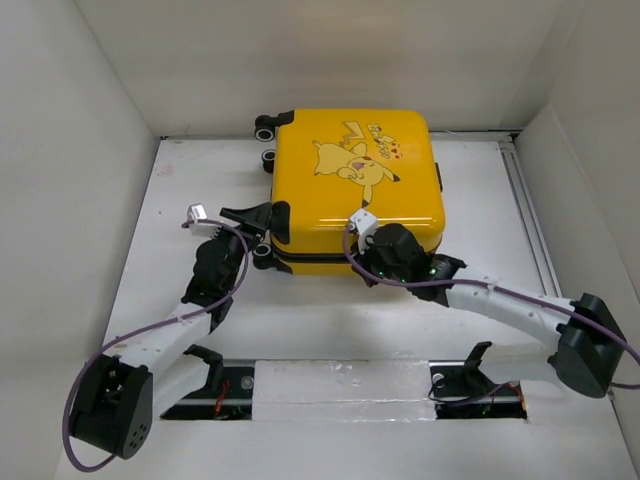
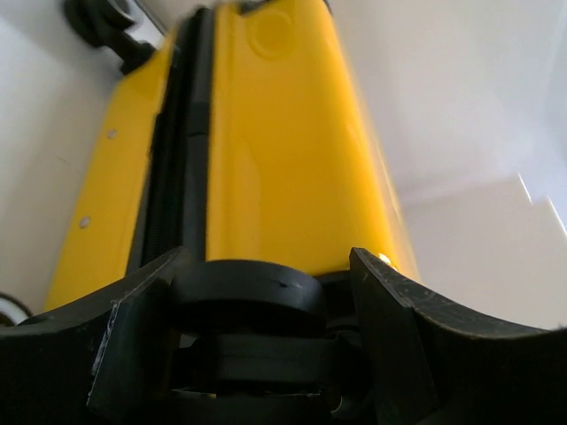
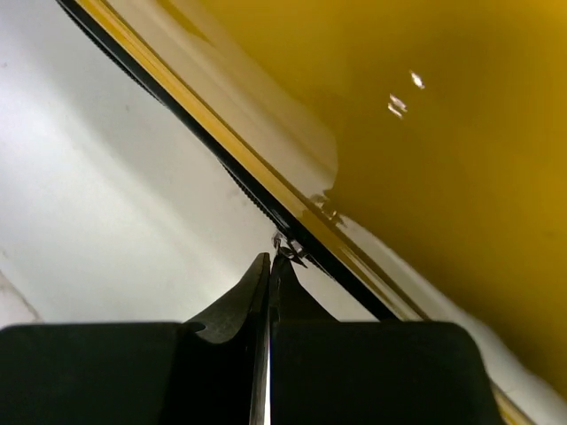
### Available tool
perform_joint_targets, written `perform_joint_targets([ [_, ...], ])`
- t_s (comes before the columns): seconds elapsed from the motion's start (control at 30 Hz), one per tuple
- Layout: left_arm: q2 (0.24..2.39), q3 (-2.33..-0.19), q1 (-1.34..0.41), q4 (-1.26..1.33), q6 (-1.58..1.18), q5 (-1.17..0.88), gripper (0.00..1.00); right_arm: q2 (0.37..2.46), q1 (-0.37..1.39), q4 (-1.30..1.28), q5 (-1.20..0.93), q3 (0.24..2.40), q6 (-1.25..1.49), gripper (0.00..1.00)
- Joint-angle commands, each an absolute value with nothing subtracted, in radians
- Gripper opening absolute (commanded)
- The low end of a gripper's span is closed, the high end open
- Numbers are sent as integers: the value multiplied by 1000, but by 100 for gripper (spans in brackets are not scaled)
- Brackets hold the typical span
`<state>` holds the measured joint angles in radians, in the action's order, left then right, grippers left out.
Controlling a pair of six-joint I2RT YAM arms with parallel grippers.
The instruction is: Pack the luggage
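The yellow suitcase (image 1: 350,180) lies closed and flat on the bench (image 1: 330,320), wheels to my left. My left pincer (image 2: 266,266) stands part open around a black corner wheel (image 2: 248,288), which blocks the gap. My right pincer (image 3: 270,266) is pinched shut, tips at the zip pull (image 3: 285,246) on the near edge.

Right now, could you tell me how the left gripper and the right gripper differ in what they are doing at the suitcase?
The left gripper is open, jaws either side of a black wheel; the right gripper is shut, apparently pinching the small zipper pull. The left gripper sits at the near-left corner of the suitcase, the right gripper along its near edge. Both are well above the bench at the closed suitcase.
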<state>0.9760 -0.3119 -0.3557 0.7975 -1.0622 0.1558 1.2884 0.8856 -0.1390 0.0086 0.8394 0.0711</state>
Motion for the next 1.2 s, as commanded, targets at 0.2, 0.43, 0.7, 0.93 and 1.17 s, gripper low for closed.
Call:
perform_joint_targets([
  [0.2,917,-453,-489,851,-982,-291,0,1311,1034,179,-376,891,235,0],
  [0.43,763,-453,-440,628,-924,-281,0,1487,1114,146,-298,1055,156,0],
  [0.7,692,-308,-440,572,-868,-74,0,1108,889,6,-86,681,218,0],
  [0.93,724,-308,-431,561,-850,15,0,801,672,-95,-12,465,330,0],
  [1.17,692,-344,-422,520,-813,57,0,624,641,-234,127,494,354,0],
])
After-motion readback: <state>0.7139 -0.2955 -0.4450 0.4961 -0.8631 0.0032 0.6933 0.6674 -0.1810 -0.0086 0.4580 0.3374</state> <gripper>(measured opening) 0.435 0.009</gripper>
